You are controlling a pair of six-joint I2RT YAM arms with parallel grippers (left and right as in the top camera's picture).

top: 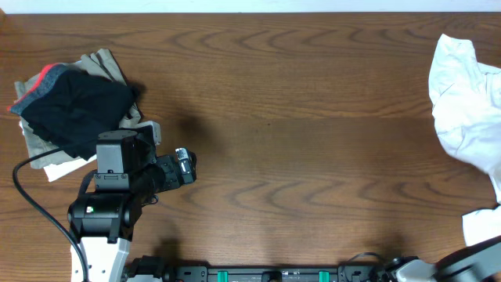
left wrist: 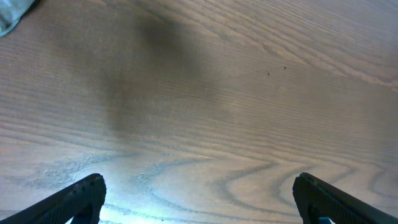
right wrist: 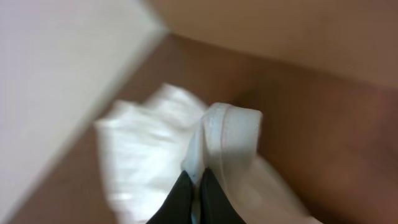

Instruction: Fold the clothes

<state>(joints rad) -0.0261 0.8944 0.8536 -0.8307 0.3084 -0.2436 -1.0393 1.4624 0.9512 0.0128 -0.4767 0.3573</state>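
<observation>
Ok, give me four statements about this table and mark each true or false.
1. The right pincer is shut on the white garment. True.
2. The black garment lies on the khaki one. True.
3. The left pincer holds the black garment. False: it is open over bare table.
4. The white garment lies folded flat mid-table. False: it is crumpled at the right edge.

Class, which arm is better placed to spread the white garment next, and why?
Right: the right gripper is shut on the white garment; the left gripper hangs open over the table, far away.
</observation>
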